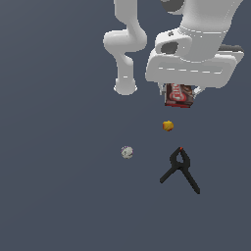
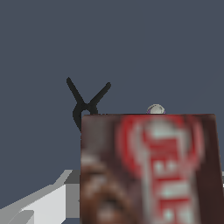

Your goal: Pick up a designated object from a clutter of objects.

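I was working in a bare simulated test scene, not a real room: a flat, featureless slate-grey floor [image 1: 49, 196] ran to every edge, the white arm [image 1: 125, 44] looked smoothly rendered, and no walls or furniture showed.

One dark red-brown box [image 1: 179, 95] with a white and red label | one small orange lump [image 1: 168, 126] | one pale speckled ball [image 1: 127, 152] | one black spring clamp [image 1: 180, 169] with a red tip | one white robot arm [image 1: 196, 49] | four loose items in total
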`<state>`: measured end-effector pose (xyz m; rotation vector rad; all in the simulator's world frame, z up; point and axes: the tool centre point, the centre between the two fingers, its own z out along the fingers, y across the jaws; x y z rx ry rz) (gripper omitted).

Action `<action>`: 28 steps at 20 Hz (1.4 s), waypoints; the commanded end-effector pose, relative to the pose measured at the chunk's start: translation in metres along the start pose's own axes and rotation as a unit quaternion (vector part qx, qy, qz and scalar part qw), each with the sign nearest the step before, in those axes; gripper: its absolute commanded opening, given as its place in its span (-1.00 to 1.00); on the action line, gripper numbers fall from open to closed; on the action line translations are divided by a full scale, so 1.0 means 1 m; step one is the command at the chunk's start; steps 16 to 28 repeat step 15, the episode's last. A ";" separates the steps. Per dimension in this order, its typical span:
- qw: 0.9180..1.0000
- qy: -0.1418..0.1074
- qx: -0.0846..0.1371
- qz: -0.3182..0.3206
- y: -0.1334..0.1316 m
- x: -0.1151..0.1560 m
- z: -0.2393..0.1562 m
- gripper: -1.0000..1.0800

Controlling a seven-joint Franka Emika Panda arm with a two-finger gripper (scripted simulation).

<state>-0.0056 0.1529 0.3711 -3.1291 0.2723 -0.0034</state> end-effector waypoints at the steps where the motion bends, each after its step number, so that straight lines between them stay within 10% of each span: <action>1: 1.000 -0.001 0.000 0.000 0.001 -0.004 -0.021 -1.00; 28: 1.000 -0.001 0.000 0.001 0.001 -0.009 -0.071 -1.00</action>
